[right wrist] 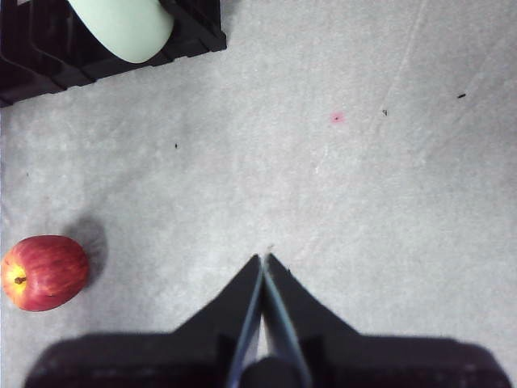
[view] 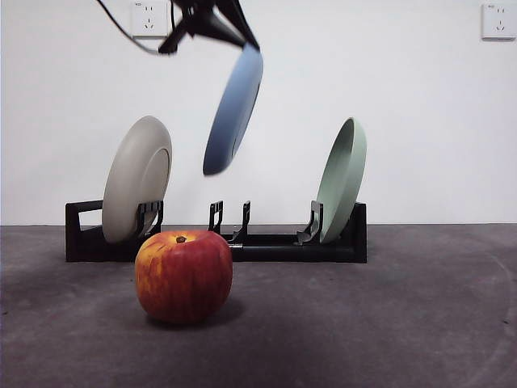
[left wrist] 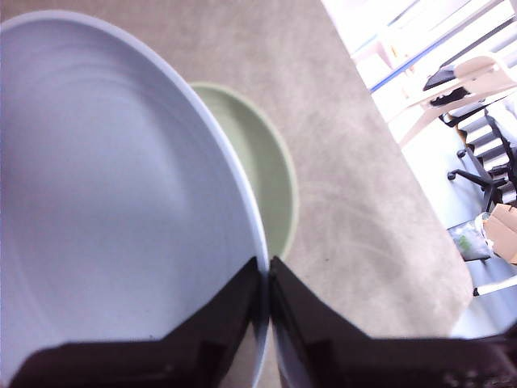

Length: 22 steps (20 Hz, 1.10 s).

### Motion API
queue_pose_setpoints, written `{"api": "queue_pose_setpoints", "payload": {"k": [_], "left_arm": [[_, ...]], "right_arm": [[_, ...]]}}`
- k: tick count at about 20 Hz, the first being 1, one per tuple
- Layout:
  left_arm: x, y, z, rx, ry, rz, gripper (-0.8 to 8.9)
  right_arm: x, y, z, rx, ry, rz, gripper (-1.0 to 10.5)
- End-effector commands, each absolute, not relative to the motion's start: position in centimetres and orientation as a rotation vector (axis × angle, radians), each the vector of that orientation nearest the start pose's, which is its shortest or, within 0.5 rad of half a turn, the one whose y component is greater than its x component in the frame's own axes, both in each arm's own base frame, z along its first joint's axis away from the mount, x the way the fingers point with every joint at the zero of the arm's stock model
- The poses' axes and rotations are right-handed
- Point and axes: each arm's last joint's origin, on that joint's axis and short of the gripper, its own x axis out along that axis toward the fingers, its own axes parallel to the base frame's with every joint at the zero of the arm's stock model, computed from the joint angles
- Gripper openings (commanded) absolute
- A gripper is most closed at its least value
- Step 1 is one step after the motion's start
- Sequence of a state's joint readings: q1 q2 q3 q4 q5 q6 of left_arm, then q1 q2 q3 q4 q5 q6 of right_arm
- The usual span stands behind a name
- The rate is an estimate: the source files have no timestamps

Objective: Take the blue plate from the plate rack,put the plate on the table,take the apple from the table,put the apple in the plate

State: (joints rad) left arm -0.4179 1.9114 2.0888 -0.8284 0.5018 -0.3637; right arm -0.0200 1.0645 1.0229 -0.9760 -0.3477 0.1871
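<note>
The blue plate (view: 235,109) hangs tilted in the air above the middle of the black plate rack (view: 283,242), clear of its slots. My left gripper (view: 216,23) is shut on the plate's top rim; the left wrist view shows its jaws clamped on the blue plate (left wrist: 113,194) at the edge. The red apple (view: 183,276) sits on the dark grey table (view: 388,323) in front of the rack, and shows in the right wrist view (right wrist: 44,272). My right gripper (right wrist: 263,267) is shut and empty above bare table, apart from the apple.
A cream-white plate (view: 136,178) stands in the rack's left slot and a pale green plate (view: 342,178) in its right slot; the green plate also shows behind the blue one (left wrist: 271,178). The table edge, chairs and boxes (left wrist: 477,162) lie beyond.
</note>
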Motion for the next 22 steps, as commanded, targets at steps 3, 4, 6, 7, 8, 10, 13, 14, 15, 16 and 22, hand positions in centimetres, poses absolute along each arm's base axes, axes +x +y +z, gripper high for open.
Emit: {"api": "queue_pose_setpoints", "payload": {"k": [3,4,6,7,8,10,13,14,15,16,22], "left_arm": [[33.2,-19.4,42.1,-0.218,0.805,-0.869,-0.05],[32.1,-20.0,42.2,-0.155,0.818,-0.898,-0.05],[30.1,-21.7,41.7,-0.012,0.856,-0.934,-0.05],[29.1,-22.7,41.4,0.068,0.871,-0.932,-0.05],[28.1,-23.5,41.2,0.139,0.882,-0.922,-0.05],[26.3,-25.3,41.0,0.236,0.882,-0.921,-0.05],[23.6,-27.7,40.9,0.300,0.885,-0.982,-0.05],[22.8,-28.3,40.8,0.327,0.888,-0.990,-0.05],[22.0,-28.9,40.7,0.371,0.875,-0.965,-0.05],[21.2,-29.5,40.6,0.423,0.852,-0.923,-0.05],[16.5,-32.8,40.4,0.543,0.784,-0.961,-0.06]], "right_arm": [[19.0,0.6,30.4,0.351,1.030,0.188,0.0],[19.0,0.5,30.4,0.338,1.030,0.162,0.0],[18.9,0.3,30.3,0.305,1.038,0.099,0.0],[18.8,0.2,30.2,0.289,1.049,0.067,0.0],[18.7,0.1,30.2,0.274,1.060,0.037,0.0],[18.5,0.0,30.0,0.249,1.078,-0.007,0.0],[18.4,0.0,30.0,0.242,1.090,-0.021,0.0],[18.4,0.0,30.0,0.242,1.091,-0.021,0.0],[18.4,0.0,30.0,0.242,1.090,-0.021,0.0],[18.4,0.0,30.0,0.242,1.090,-0.020,0.0],[18.4,0.0,30.0,0.240,1.090,-0.019,0.0]]}}
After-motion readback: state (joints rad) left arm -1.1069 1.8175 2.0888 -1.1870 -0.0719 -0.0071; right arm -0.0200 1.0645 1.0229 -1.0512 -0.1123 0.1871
